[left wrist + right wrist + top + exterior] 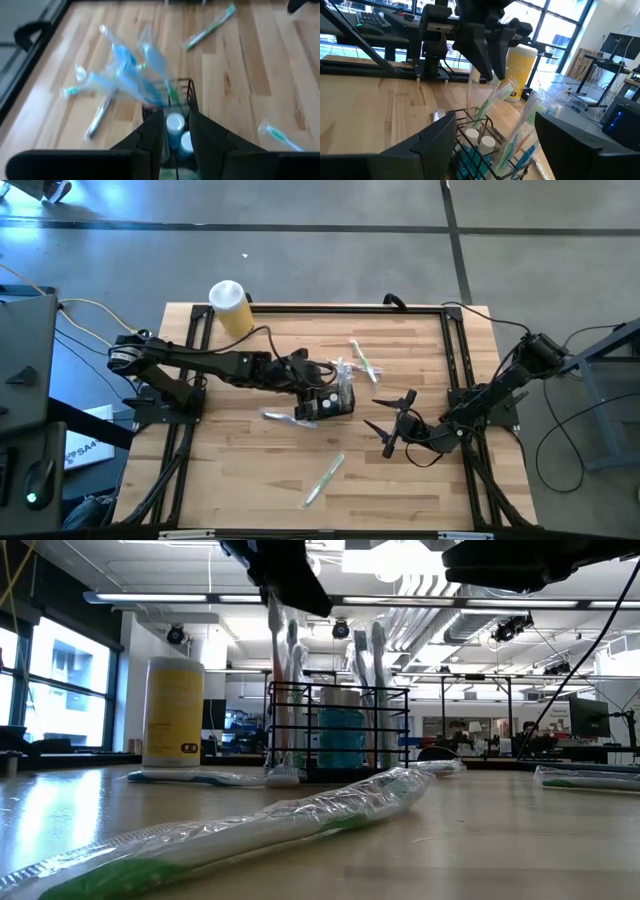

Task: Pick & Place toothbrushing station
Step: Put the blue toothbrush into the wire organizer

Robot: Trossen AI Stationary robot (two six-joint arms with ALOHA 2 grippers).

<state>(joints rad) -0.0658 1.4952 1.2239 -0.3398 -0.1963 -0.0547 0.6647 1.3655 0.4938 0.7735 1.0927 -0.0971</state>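
High view: near the centre of the table (250, 480) stands the toothbrushing station (335, 400), with the left gripper (322, 392) right over it, fingers drawn nearly together on a wrapped toothbrush (277, 680) standing in the caddy, as far as the blur allows. If the brush catches the wire wall as it comes free, the light caddy could tip or drag. The caddy holds several wrapped brushes and blue-and-white bottles (475, 142). The yellow cylinder (231, 308) sits upper left, lid on. The right gripper (398, 420), fingers spread, waits right of centre.
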